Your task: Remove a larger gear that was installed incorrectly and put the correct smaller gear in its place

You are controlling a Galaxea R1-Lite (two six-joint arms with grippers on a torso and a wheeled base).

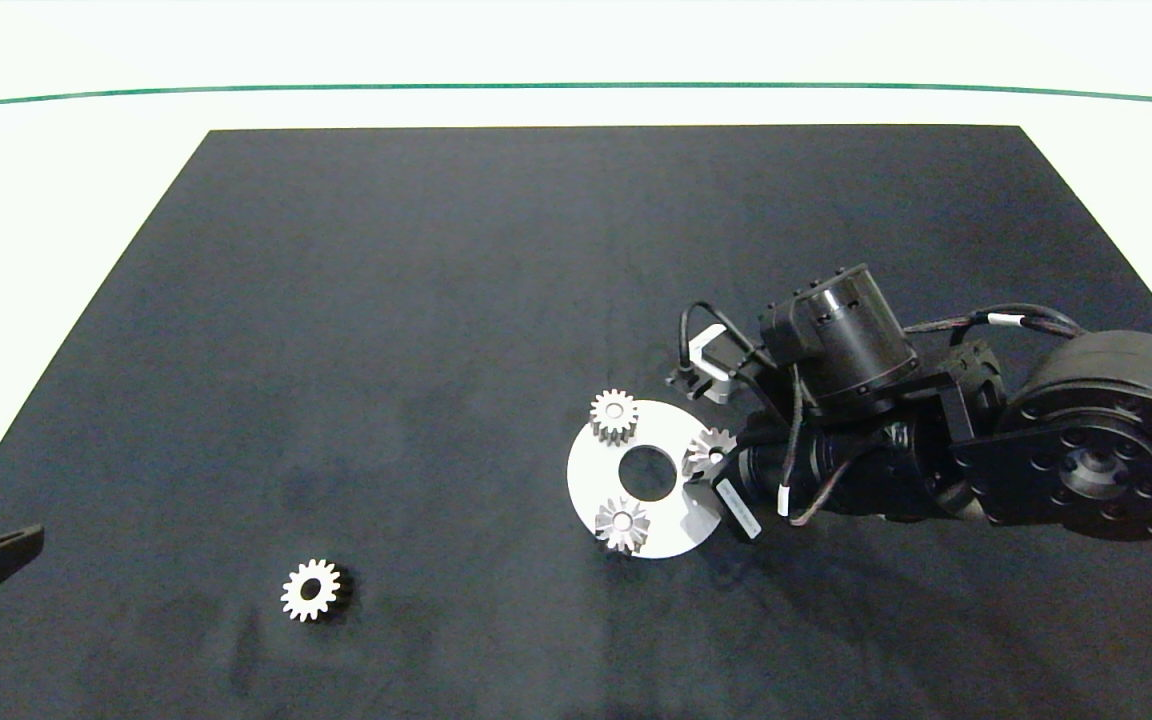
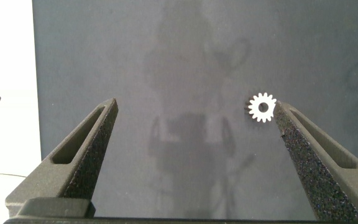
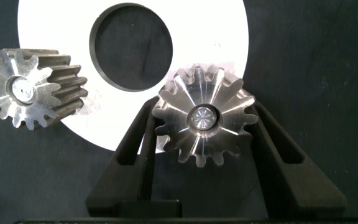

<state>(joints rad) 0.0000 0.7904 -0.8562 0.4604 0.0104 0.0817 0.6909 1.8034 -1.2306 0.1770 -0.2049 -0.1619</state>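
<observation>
Here the right tool (image 3: 204, 134) grips the larger gear (image 3: 202, 116), half hidden overhead.

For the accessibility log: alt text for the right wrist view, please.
The right gripper has its jaws around the larger gear at the edge of a white disc with a round central hole; another gear lies beside it.

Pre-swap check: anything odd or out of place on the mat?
One smaller gear lies alone on the black mat, far from the white disc. On the disc, the right claw brackets the larger gear. Left claw is open.
</observation>
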